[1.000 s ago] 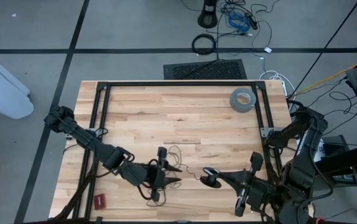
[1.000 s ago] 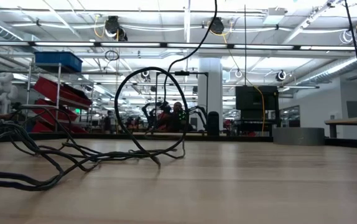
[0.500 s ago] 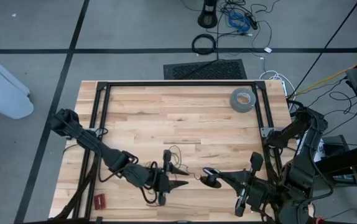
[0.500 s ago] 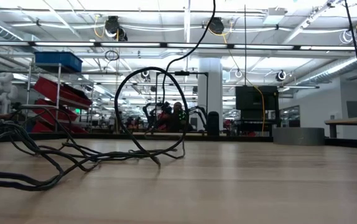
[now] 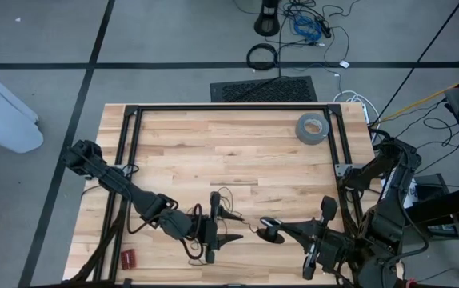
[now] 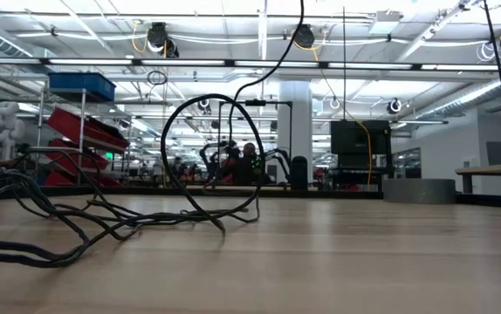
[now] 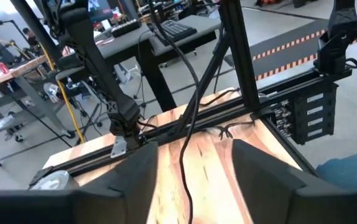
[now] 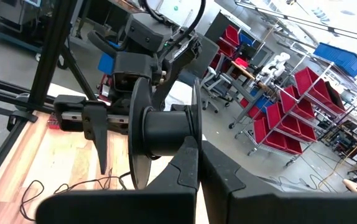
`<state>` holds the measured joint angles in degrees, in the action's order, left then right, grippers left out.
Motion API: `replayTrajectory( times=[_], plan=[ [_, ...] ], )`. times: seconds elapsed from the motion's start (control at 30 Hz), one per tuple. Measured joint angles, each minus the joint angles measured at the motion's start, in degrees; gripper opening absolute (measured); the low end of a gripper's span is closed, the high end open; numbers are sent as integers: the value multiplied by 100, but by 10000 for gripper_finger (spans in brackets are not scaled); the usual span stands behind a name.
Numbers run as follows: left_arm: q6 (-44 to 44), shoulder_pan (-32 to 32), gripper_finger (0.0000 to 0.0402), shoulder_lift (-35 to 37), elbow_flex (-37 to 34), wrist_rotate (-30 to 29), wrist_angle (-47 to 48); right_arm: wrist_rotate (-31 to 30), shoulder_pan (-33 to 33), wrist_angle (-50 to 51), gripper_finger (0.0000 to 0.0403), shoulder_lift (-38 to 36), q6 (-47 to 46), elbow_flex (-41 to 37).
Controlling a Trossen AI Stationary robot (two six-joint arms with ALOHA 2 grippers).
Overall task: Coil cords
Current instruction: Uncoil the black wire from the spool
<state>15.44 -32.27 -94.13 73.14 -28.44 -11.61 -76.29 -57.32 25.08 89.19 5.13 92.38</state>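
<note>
The cord is one thin black wire. Its loose loops point(image 5: 226, 198) lie on the wooden table near the front; in the low view one loop point(image 6: 165, 131) stands upright and a strand rises out of the picture. My left gripper point(image 5: 231, 228) is open, and the wire point(image 7: 185, 171) passes between its fingers without visibly touching them. My right gripper point(image 5: 271, 233) faces it from the right, shut on a black spool point(image 8: 166, 134). My right gripper pinches the spool by its nearer round flange point(image 8: 194, 127) between its two fingers. The fingers reach in level from the table's right side. The spool is lifted clear of the table, its axis running across my right gripper's fingers.
A grey tape roll point(image 5: 312, 128) lies at the back right. A black metal frame point(image 5: 229, 107) borders the table's far part and sides. A small red object point(image 5: 127, 258) sits at the front left. A black cable ring point(image 5: 262, 56) lies on the floor beyond.
My left gripper has edged toward the table's right, closer to the spool, and tipped up toward level. Its fingers then spread wider, leaving the wire loose between them. The right gripper and spool have kept still.
</note>
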Motion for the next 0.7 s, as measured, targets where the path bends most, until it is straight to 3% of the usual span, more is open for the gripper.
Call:
replayTrajectory(
  times=[0.17,0.7],
  plan=[
    [3,0,256,0,0,2,-44,0,0,-2,0,0,0,0],
    [7,0,258,-111,-2,441,-545,-2,0,-15,0,0,0,0]
  ],
)
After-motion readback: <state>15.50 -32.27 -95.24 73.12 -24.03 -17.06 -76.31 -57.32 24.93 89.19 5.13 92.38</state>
